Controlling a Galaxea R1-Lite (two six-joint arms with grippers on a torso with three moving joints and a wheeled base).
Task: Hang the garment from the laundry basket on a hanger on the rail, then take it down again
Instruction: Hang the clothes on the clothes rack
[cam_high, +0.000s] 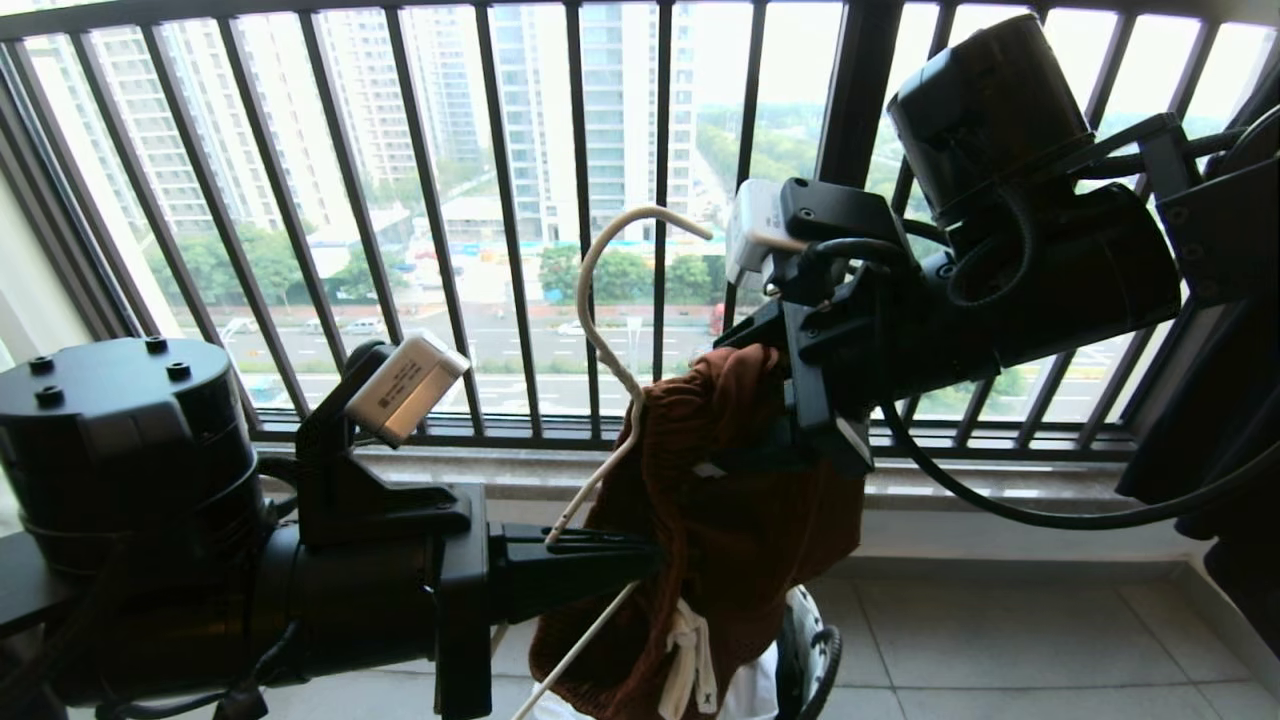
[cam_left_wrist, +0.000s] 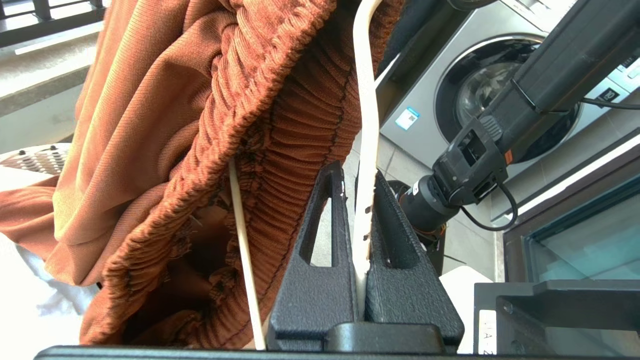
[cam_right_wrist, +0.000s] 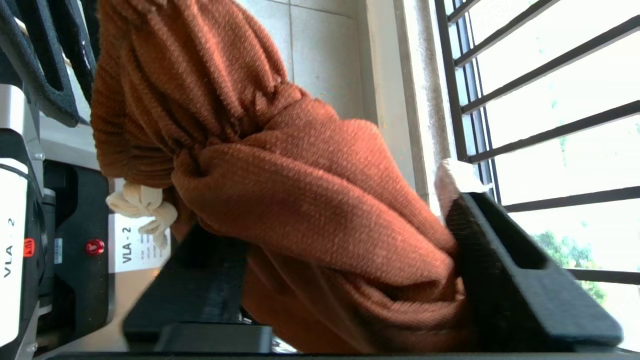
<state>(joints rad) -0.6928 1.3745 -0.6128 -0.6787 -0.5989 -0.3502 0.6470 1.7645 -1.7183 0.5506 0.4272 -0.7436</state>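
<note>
left gripper (cam_left_wrist: 361, 280) pinching hanger (cam_high: 610, 350); garment (cam_high: 730, 490) bunched between right gripper (cam_right_wrist: 350, 280) spread fingers.

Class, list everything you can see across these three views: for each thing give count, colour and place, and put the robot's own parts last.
shorts: one, rust-brown, draped over the hanger between both grippers
hanger: one, cream-white, hook up, before the railing
drawstring: one, white, hanging at the shorts' bottom
railing: one, black vertical bars, across the back
washing machine: one, silver, in the left wrist view
left gripper: black, clamped on the hanger
right gripper: black, fingers either side of bunched shorts
</note>
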